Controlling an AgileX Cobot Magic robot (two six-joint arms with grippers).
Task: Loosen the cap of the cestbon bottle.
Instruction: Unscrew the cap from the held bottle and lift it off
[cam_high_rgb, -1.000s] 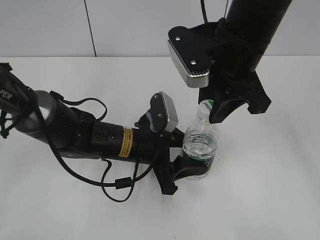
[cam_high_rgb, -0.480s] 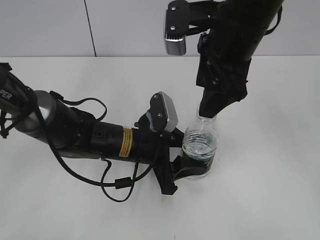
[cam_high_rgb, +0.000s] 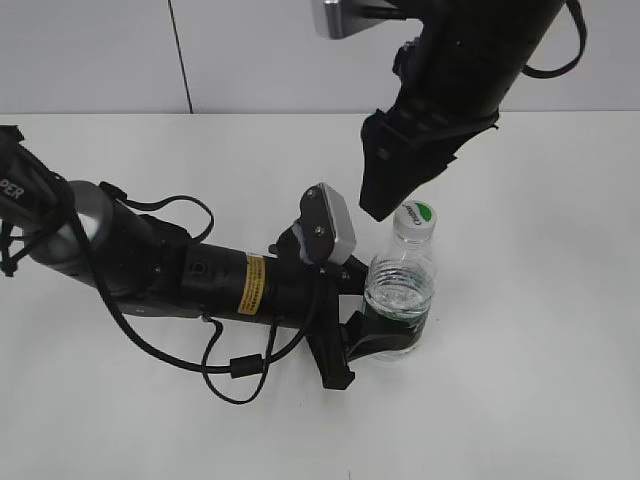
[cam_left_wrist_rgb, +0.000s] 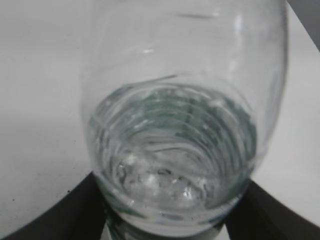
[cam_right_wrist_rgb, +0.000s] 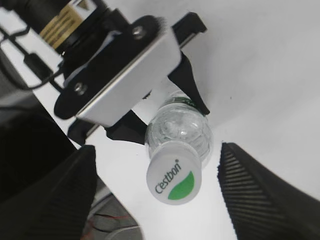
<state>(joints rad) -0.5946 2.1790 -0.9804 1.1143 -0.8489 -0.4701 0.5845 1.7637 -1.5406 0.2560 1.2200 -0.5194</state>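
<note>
One bottle (cam_high_rgb: 400, 295) with one cap (cam_high_rgb: 416, 215) stands on the table (cam_high_rgb: 560, 330). The left gripper (cam_high_rgb: 375, 335) clamps its base. The right gripper (cam_right_wrist_rgb: 155, 187) hovers above, jaws apart.

- A robot test bench in a lab, not a home or shop.
- A plain white table (cam_high_rgb: 560, 330) lies under both grippers, bare apart from the arms' black cables (cam_high_rgb: 225, 370).
- Behind the grippers stands a grey panelled wall (cam_high_rgb: 250, 55) with one dark vertical seam (cam_high_rgb: 180, 55).
</note>
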